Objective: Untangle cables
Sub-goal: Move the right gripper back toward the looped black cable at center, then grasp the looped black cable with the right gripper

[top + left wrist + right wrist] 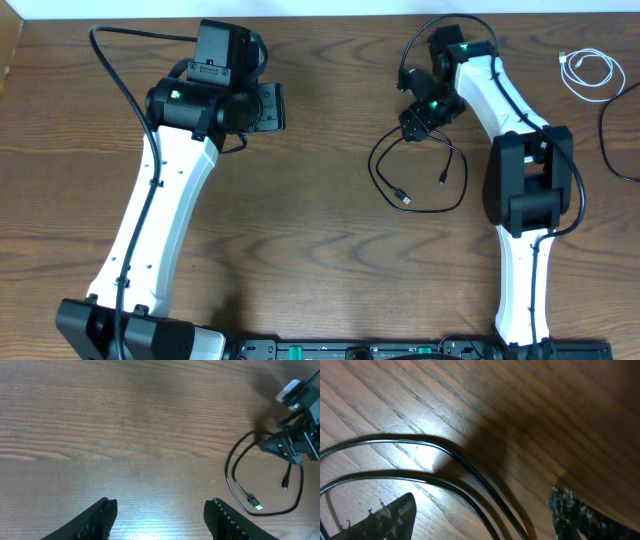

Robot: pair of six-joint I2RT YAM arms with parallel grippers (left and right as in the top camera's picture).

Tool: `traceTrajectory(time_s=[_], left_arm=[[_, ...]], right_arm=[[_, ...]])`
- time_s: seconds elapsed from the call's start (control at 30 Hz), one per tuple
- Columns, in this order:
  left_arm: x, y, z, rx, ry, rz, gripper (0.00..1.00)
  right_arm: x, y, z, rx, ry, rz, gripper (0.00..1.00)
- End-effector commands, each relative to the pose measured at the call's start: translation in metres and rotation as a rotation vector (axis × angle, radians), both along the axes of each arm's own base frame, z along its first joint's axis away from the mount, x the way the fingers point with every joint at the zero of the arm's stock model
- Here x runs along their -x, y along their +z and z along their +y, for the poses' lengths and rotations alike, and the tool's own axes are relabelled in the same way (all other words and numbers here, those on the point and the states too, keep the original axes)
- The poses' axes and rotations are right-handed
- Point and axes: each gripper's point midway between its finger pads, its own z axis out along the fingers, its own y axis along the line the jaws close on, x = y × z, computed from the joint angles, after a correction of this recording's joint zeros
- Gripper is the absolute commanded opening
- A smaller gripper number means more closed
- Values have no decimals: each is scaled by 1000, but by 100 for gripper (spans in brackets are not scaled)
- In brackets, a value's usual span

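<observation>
Black thin cable (395, 436) lies looped on the brown wooden desk (320, 250), right under your open right gripper (415, 125), two strands passing between its fingers; your open left gripper (160, 510) is well apart.

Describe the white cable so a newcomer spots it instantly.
Look at the far right corner of the brown wooden table in the overhead view. The thin white cable lies there in a small loose coil. It is the only white one; the thin black cable loops mid-table at the right tool.
</observation>
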Motion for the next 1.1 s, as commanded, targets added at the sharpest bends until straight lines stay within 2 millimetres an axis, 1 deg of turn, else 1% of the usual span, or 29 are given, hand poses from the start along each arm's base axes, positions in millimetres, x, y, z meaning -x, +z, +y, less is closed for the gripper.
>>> traceTrajectory(time_s=[0.0, 0.13, 0.17, 0.23, 0.3, 0.4, 0.43, 0.53, 0.6, 0.67, 0.73, 0.77, 0.8, 0.83, 0.9, 0.97, 1.0, 1.03, 1.07], left_arm=[[1, 6, 2, 7, 15, -9, 62], [1, 6, 2, 7, 15, -10, 62], [1, 6, 2, 7, 15, -9, 62], [2, 6, 2, 7, 15, -8, 62], [2, 5, 2, 6, 15, -5, 62], [2, 5, 2, 6, 15, -6, 62], [2, 5, 2, 6, 15, -6, 62], [2, 5, 2, 6, 15, -6, 63], [2, 5, 2, 6, 15, -6, 63], [2, 5, 2, 6, 15, -7, 63], [2, 5, 2, 6, 15, -6, 63], [2, 5, 2, 6, 15, -6, 63], [2, 5, 2, 6, 15, -6, 63], [2, 5, 2, 6, 15, -6, 63], [2, 5, 2, 6, 15, -6, 63], [2, 5, 2, 6, 15, -7, 63], [2, 5, 2, 6, 15, -7, 63], [2, 5, 2, 6, 15, -7, 63], [2, 5, 2, 6, 15, -7, 63]], right_arm=[[11, -21, -3, 20, 45, 57, 77], [17, -24, -6, 32, 46, 84, 75], [24, -24, -10, 52, 54, 113, 76], [32, -28, -17, 93, 54, 139, 77], [40, -36, -27, 144, 50, 163, 77], [48, -54, -44, 240, -32, 174, 75], [52, -60, -49, 270, -60, 182, 74], [62, -74, -63, 347, -149, 192, 64], [65, -80, -65, 360, -205, 191, 56], [67, -82, -64, 355, -255, 197, 47], [69, -84, -58, 321, -307, 208, 33], [69, -84, -54, 303, -315, 215, 28], [70, -84, -51, 287, -316, 221, 19], [71, -84, -45, 250, -325, 235, 1], [70, -82, -32, 183, -385, 256, 1], [66, -76, -18, 96, -406, 277, 1], [62, -72, -10, 43, -414, 284, 1], [56, -62, 4, -43, -415, 297, 1], [52, -55, 11, -90, -417, 302, 1]])
